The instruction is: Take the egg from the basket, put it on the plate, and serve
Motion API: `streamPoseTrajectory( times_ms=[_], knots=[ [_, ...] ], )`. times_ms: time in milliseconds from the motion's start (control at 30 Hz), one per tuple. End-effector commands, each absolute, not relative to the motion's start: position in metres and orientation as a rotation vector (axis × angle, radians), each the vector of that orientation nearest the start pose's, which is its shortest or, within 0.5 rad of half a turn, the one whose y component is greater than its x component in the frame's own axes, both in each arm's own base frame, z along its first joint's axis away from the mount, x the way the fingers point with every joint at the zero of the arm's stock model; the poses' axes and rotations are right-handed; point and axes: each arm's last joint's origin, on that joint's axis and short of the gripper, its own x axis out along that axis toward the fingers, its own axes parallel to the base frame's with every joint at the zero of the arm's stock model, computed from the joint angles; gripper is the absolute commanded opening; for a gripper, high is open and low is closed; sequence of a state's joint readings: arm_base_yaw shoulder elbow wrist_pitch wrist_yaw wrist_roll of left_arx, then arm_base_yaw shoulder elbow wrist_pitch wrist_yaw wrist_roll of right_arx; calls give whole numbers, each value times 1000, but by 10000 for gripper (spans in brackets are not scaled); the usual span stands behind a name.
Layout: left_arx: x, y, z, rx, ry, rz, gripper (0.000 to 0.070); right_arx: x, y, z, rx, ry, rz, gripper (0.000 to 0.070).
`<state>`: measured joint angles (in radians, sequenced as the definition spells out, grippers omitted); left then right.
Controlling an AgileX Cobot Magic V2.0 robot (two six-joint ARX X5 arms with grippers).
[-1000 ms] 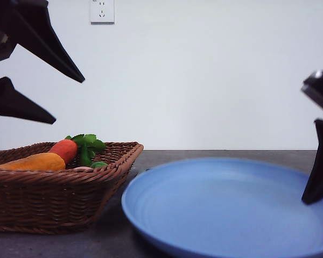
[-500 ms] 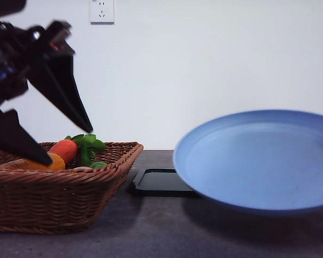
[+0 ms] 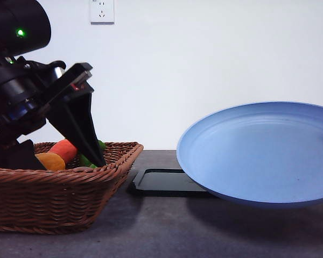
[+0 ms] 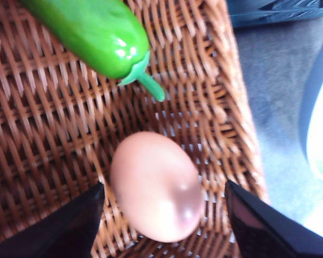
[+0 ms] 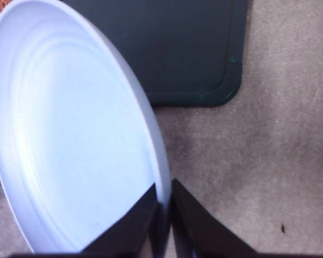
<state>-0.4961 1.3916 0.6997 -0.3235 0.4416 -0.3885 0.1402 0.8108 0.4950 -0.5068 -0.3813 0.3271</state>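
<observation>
your left claw hangs spread, a finger on each side of the egg in the wicker basket; close on it next. your right claw is clamped on the blue plate's rim, holding it above the worktop.

Woven wicker basket, smooth matte egg, glossy plastic green vegetable.
</observation>
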Motion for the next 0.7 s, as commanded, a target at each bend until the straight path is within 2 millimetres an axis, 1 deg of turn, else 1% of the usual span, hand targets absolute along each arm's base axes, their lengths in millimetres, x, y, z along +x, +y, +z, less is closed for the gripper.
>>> streamPoseTrajectory(
  times_ms=[0,167,333,500,567,667],
  knots=[
    [217,-134,172,-297,1205,-637,422,153,33,212,413,878,356,0],
    [218,-134,168,-285,1215,-637,371,153,33,212,413,878,356,0],
    [218,-134,168,-281,1214,-640,269,153,33,212,413,878,356,0],
    [218,-134,168,-281,1213,-640,193,153,33,212,413,878,356,0],
    [218,-134,168,-282,1214,-640,181,153,33,212,413,878,356,0],
    [219,-135,172,-283,1218,-642,182,153,33,212,413,878,356,0]
  ],
)
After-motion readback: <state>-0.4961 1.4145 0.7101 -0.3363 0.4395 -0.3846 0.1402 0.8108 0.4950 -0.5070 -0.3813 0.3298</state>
